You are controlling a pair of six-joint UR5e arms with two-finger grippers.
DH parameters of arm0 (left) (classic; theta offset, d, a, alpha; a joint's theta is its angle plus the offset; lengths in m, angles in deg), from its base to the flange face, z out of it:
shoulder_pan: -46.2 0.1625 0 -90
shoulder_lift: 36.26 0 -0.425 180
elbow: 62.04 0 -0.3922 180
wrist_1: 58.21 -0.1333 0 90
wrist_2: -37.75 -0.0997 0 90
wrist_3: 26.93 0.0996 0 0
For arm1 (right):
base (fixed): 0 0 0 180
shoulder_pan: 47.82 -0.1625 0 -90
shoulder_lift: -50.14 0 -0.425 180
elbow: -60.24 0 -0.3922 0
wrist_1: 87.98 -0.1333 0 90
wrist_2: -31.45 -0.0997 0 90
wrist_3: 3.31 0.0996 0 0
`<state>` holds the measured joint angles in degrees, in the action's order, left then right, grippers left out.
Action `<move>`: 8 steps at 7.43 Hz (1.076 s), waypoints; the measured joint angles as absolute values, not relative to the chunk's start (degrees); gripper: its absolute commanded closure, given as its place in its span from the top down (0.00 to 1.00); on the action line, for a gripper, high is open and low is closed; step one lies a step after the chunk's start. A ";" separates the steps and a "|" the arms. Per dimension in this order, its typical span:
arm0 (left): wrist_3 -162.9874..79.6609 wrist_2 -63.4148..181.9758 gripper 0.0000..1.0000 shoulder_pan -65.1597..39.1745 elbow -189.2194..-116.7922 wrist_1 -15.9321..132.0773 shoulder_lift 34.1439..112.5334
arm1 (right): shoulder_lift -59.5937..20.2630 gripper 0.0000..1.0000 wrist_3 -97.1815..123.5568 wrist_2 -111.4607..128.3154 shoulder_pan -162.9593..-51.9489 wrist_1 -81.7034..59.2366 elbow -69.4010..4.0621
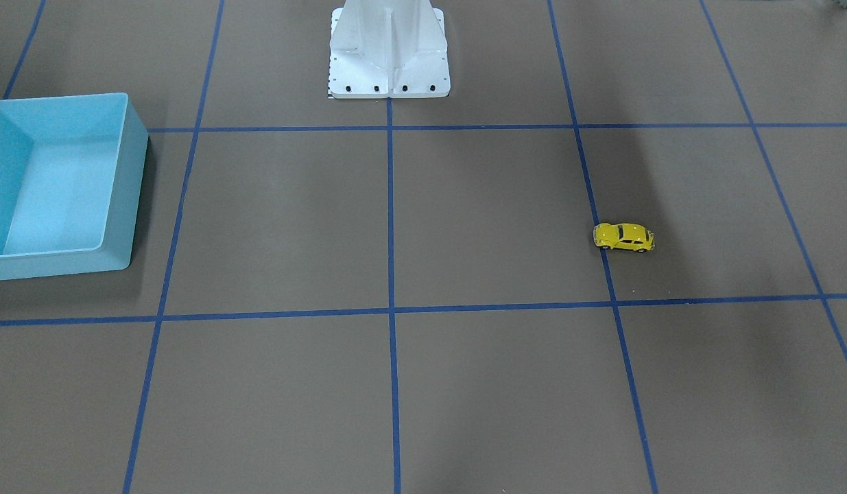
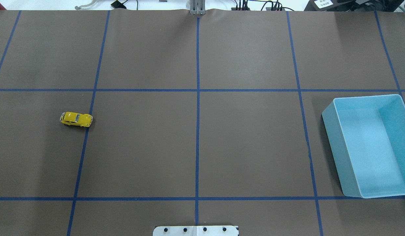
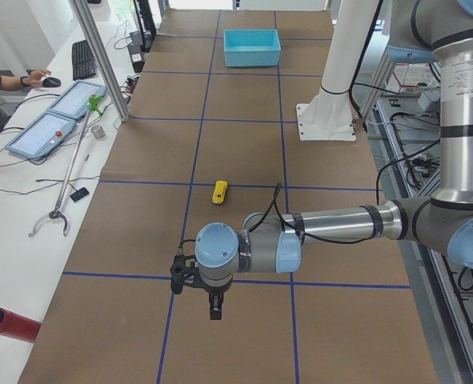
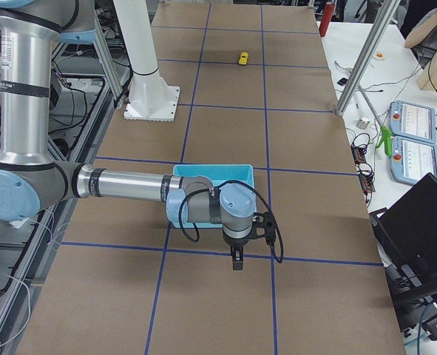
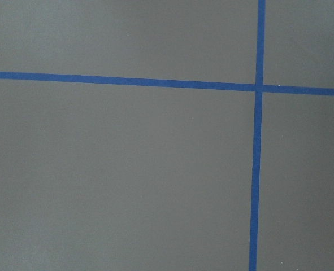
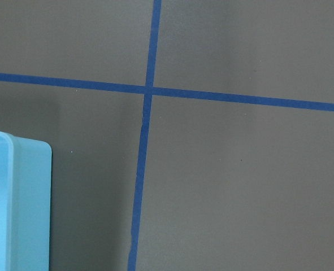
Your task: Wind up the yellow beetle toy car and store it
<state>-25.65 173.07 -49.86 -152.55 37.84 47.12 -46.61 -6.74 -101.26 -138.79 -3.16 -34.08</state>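
The yellow beetle toy car [image 1: 623,237] [image 2: 76,119] stands on its wheels on the brown table, beside a blue tape line on my left side, with nothing touching it. The car [image 3: 219,192] lies beyond my left gripper [image 3: 212,308], which hangs above the table near that end. At the other end my right gripper [image 4: 236,262] hangs just outside the empty light blue bin [image 2: 333,147] [image 4: 214,171]. Both grippers show only in the side views, so I cannot tell whether they are open or shut. Neither wrist view shows fingers.
My white pedestal base [image 1: 389,55] stands at the table's middle edge. Blue tape lines grid the brown surface. A side bench carries teach pendants [image 3: 56,120], a grabber tool and a red cylinder [image 3: 12,326]. A person's hand rests on a mouse [image 3: 40,78].
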 measured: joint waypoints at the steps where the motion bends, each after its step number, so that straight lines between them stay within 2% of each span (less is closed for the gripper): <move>1: -25.65 173.07 0.99 -49.83 -152.53 37.85 47.29 | -46.91 1.00 -6.80 -101.10 -138.77 -3.17 -34.08; 4: -25.74 174.14 0.99 -49.36 -153.17 38.05 48.11 | -47.82 1.00 -6.77 -100.89 -138.71 -3.57 -34.10; 8: -25.65 180.73 0.99 -42.71 -159.10 42.97 48.29 | -47.58 1.00 -6.72 -100.87 -138.70 -4.02 -33.18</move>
